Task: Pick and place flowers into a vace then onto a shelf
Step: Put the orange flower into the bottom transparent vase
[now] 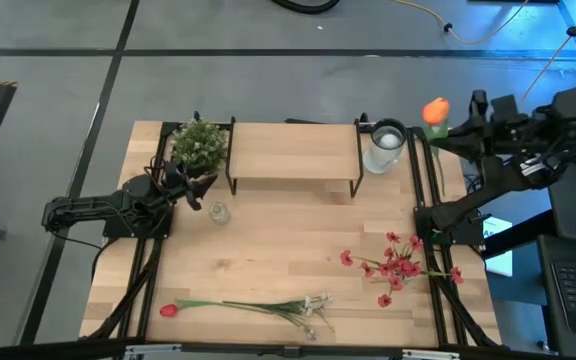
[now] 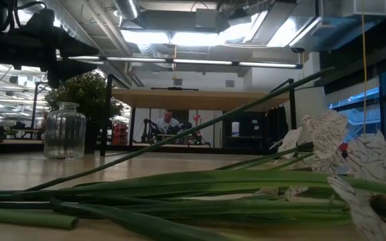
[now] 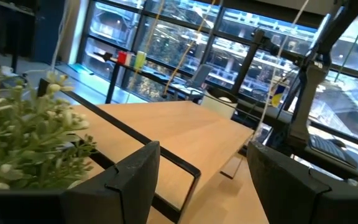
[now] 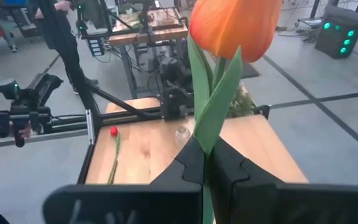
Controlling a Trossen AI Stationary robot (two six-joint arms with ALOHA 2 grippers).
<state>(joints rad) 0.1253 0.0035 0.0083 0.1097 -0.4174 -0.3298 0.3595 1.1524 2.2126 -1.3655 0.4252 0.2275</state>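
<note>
An orange tulip (image 1: 435, 110) hangs in the air by the table's far right corner, with my right gripper (image 1: 456, 127) shut on its stem. A tall clear glass vase (image 1: 385, 147) stands at the right end of the light-wood shelf (image 1: 294, 152). A small ribbed glass jar (image 1: 219, 212) stands in front of the shelf's left end. My left gripper (image 1: 190, 190) waits open beside the jar, holding nothing. A red tulip (image 1: 168, 310) and a white sprig (image 1: 313, 305) lie along the near edge. A red blossom spray (image 1: 398, 265) stands upright at the right. My right gripper pinches the orange tulip's green stem (image 4: 205, 149) between its two fingers (image 4: 179, 171), just below the leaves. The fingers point about level toward the table's left and lie across the stem. The bloom (image 4: 235, 25) stands above the fingers, and the tulip is lifted clear of the table.
A bushy potted plant (image 1: 200, 145) stands at the shelf's left end, just behind my left gripper. Black rails (image 1: 426, 190) run along both table sides. In the low view the stems (image 2: 179, 187) fill the foreground. A person (image 4: 61, 37) stands past the table's left.
</note>
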